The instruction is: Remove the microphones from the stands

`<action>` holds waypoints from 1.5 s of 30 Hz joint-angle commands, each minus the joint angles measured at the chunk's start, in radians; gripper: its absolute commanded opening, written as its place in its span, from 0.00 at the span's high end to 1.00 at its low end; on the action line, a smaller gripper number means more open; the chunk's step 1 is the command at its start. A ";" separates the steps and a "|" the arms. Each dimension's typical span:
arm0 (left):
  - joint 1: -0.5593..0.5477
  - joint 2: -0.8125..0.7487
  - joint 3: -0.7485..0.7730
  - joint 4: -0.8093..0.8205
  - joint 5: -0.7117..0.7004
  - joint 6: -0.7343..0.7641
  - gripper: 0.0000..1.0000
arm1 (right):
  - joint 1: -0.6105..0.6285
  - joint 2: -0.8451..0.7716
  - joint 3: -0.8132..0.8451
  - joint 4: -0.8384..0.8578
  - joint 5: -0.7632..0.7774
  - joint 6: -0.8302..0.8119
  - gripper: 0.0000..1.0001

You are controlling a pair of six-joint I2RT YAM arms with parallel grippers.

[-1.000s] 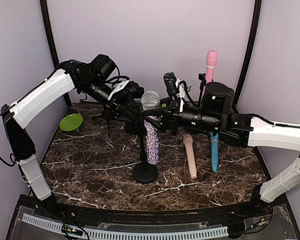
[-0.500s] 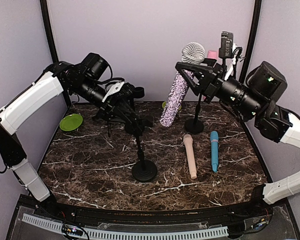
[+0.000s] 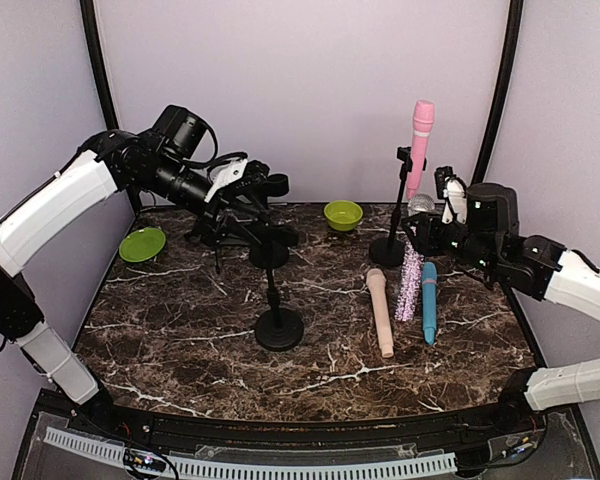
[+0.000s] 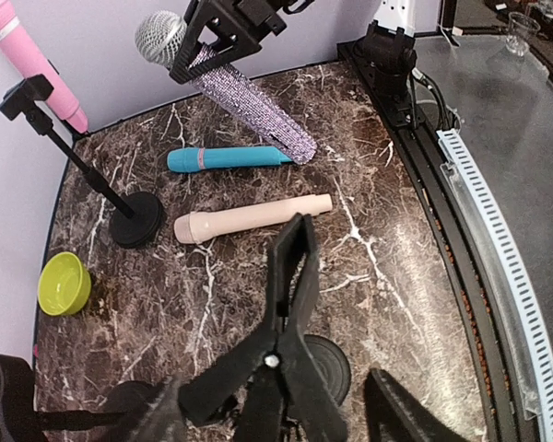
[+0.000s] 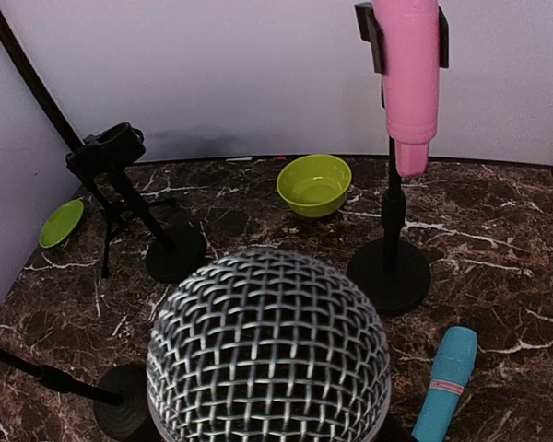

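The purple glitter microphone with a silver mesh head is off the stand. My right gripper is shut on it just below the head and holds it steeply tilted, its lower end still in the air above the table near a beige and a blue microphone. Its head fills the right wrist view and hides my fingers there. It also shows in the left wrist view. The black stand stands mid-table with an empty clip. My left gripper is open, its fingers on either side of the clip.
A pink microphone sits in a second stand at the back right. A beige microphone and a blue one lie on the table. A green bowl, a green plate and a small tripod are at the back.
My right gripper pulled the glitter microphone out of the stand, raised it high, then carried it to the right and is lowering it, still above the table. The stand shifted slightly left.
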 commanded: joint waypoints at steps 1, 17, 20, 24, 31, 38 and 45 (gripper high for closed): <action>-0.002 -0.057 -0.044 0.055 -0.008 -0.052 0.21 | -0.050 0.028 -0.014 -0.004 0.021 0.065 0.78; 0.015 -0.113 -0.033 0.052 -0.171 -0.154 0.01 | -0.170 0.336 0.035 0.009 -0.009 0.017 0.80; 0.054 -0.142 -0.041 0.047 -0.165 -0.211 0.01 | -0.181 0.394 0.042 0.000 -0.012 0.022 0.80; 0.144 -0.172 -0.055 0.030 -0.086 -0.287 0.01 | -0.187 0.452 0.054 -0.020 -0.023 0.031 0.77; 0.242 -0.262 -0.200 0.074 -0.072 -0.324 0.01 | -0.194 0.513 0.074 -0.069 0.001 0.071 0.52; 0.250 -0.333 -0.303 0.104 -0.075 -0.342 0.01 | -0.193 0.545 0.073 -0.083 -0.007 0.100 0.49; 0.251 -0.350 -0.343 0.102 -0.061 -0.351 0.01 | -0.194 0.546 0.095 -0.097 0.016 0.131 0.52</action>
